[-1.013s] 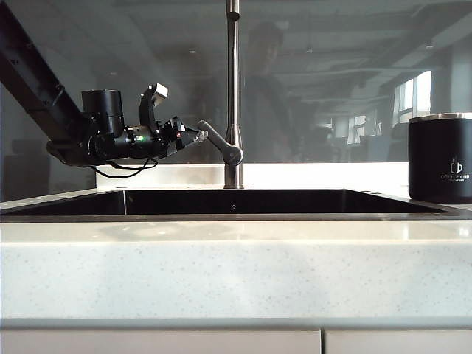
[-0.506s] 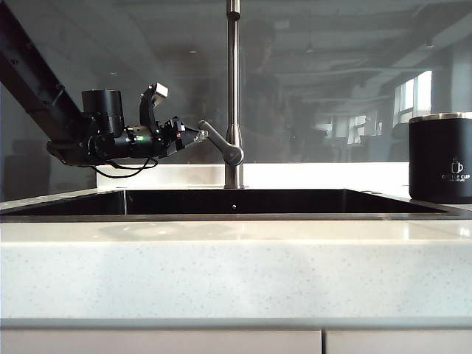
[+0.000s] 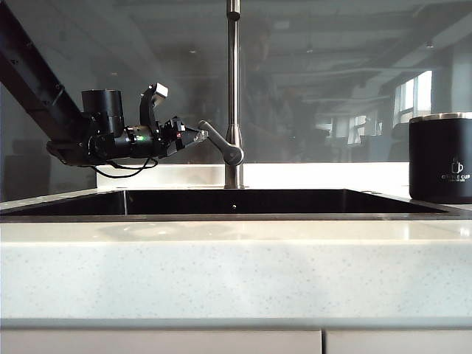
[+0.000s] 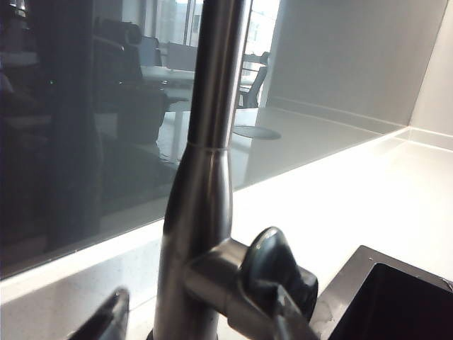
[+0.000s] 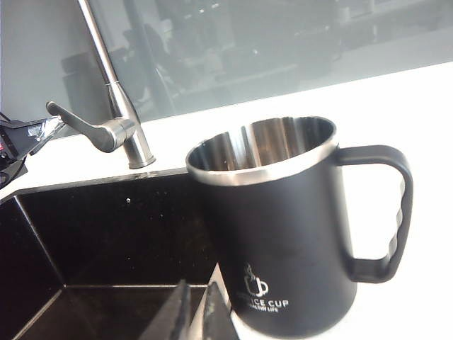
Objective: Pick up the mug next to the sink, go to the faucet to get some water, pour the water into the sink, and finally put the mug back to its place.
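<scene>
Exterior view shows the pale bench (image 3: 236, 258) with the sink (image 3: 280, 202) sunk into it, dark inside and steel-rimmed; behind the basin stands the faucet (image 3: 233, 88), a tall slim pipe whose lever handle (image 3: 219, 143) slants out toward the left arm; the mug (image 3: 440, 158) stands upright on the bench just beside the sink's right end, well apart from the faucet. The left gripper (image 3: 196, 135) hangs over the left part of the sink with its tips at the end of the lever, and its wrist view shows one finger (image 4: 106, 322) on either side of the handle (image 4: 276, 273), closed on it. The right gripper (image 5: 192, 312) is out of the exterior view; its wrist view shows its fingers nearly together, low in front of the mug (image 5: 283, 234), not yet on it. The step in hand looks like the pick-up; to do it well the right gripper should first spread its fingers, then take the handle (image 5: 379, 212) or the wall squarely, close firmly because matte steel may slip, and lift straight up so the mug stays level; the left gripper should wait at the lever until the mug is under the spout.
</scene>
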You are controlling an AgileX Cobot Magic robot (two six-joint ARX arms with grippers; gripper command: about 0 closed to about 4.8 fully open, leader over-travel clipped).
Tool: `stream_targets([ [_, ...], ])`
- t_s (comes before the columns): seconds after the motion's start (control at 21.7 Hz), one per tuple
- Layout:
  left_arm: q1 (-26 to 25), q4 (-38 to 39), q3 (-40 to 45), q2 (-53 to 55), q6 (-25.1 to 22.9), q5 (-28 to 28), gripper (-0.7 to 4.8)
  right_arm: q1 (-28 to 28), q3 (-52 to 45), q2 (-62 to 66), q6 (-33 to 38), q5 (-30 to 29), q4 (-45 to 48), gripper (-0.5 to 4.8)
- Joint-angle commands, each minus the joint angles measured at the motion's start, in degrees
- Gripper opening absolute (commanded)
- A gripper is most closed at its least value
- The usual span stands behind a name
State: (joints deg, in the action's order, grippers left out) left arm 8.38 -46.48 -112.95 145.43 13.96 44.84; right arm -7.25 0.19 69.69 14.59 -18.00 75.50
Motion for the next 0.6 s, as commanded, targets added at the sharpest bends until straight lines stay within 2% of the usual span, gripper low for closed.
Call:
stream_targets([
  [0.05,0.0,-0.7,-0.3,-0.3,0.0,0.0,2.55,0.1,-0.2,-4.3,-0.1,0.3,0.1,0.44],
  [0.28,0.0,-0.7,-0.3,-0.3,0.0,0.0,2.55,0.1,-0.2,-15.3,0.0,0.0,-0.9,0.41],
  [0.32,0.0,-0.7,-0.3,-0.3,0.0,0.0,2.55,0.1,-0.2,-18.2,0.0,0.9,-2.0,-0.14],
  [0.37,0.0,-0.7,-0.3,-0.3,0.0,0.0,2.55,0.2,-0.2,-19.8,0.0,2.0,-3.0,-0.06],
  [0.51,0.0,-0.7,-0.3,-0.3,0.0,0.0,2.55,1.7,-0.1,-26.2,-0.3,8.9,-9.2,-0.07],
  [0.6,0.0,-0.7,-0.3,-0.3,0.0,0.0,2.55,4.2,-0.1,-32.7,-3.9,14.3,-17.9,-0.07],
])
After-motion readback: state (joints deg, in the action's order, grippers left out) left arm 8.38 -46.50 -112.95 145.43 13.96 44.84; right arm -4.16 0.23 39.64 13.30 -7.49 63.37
